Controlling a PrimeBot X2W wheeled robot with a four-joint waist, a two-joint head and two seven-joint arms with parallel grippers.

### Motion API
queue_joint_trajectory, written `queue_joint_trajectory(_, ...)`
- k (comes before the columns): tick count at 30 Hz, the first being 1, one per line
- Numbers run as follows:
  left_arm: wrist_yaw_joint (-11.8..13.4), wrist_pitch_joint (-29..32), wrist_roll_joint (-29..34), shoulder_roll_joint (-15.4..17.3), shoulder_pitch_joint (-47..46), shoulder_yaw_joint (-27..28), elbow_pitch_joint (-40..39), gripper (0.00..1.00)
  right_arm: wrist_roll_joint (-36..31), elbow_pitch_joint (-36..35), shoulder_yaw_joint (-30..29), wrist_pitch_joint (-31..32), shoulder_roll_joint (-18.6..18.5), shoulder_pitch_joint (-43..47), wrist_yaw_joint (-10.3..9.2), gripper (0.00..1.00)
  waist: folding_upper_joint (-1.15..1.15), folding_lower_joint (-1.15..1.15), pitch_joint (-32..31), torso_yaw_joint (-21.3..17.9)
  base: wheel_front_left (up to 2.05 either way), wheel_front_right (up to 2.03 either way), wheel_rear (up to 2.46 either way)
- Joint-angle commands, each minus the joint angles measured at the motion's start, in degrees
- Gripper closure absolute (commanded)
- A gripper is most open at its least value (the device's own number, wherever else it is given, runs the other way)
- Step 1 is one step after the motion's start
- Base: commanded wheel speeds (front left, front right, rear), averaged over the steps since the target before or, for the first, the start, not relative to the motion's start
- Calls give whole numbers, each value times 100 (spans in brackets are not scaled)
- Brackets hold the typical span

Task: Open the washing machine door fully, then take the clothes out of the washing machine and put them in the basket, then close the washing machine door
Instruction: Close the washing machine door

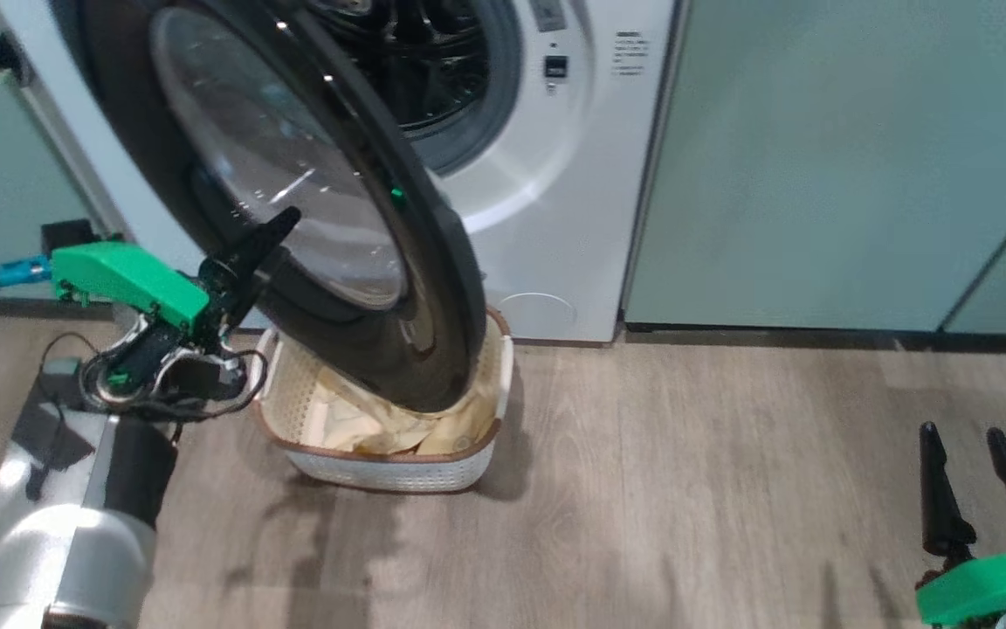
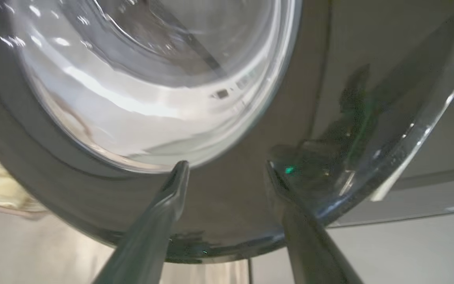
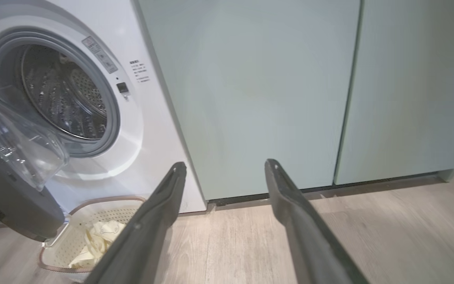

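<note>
Now our left gripper [image 2: 226, 165] has its two fingers spread apart and holds nothing. Its tips are at the outer face of the washing machine door [image 1: 433, 262], on the black rim just below the glass bowl; we cannot tell whether they touch it. We judge that spread fingers suit a push better than a pinch.

The door stands partway swung, its lower edge hanging over the basket [image 1: 398, 476], which sits on the floor [image 1: 686, 480] right in front of the washing machine [image 1: 573, 175]. The clothes [image 1: 381, 428] lie heaped inside the basket, and what we can see of the drum [image 3: 65, 98] looks bare, so we take closing the door as the step in hand.

Our right gripper [image 1: 963, 437] hangs at the near right, fingers apart and empty. It is well clear of the door's swing and faces the pale green cabinets [image 1: 817, 157].
</note>
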Motion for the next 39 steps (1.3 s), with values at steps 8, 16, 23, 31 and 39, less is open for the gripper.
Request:
queue_joint_trajectory(8, -10, -1112, 861, 842, 59, -283, -447, 0, 25, -171, 45, -55, 17, -150, 21, 0, 0, 0, -75, 365, 0, 0, 0)
queue_joint_trajectory(16, -10, -2538, 1648, 1172, 691, -961, -440, 0, 10, -183, -32, -55, 72, -73, 21, 0, 0, 0, -147, 530, 0, 0, 0)
queue_joint_trajectory(23, -10, -3653, 2108, 1229, 1133, -1390, -73, 0, 15, -202, -23, -55, 79, -27, 21, 0, 0, 0, -188, 539, 0, 0, 0)
queue_joint_trajectory(31, -3, -4294, 3046, 1252, 1403, -1563, 387, 0, 33, -208, -20, -55, 131, 8, 21, 0, 0, 0, -200, 469, 0, 0, 0)
queue_joint_trajectory(39, 52, -4302, 4792, 884, 2022, -483, -669, 0, 30, -233, -97, -55, 223, 76, 21, 0, 0, 0, -194, 438, 0, 0, 0)
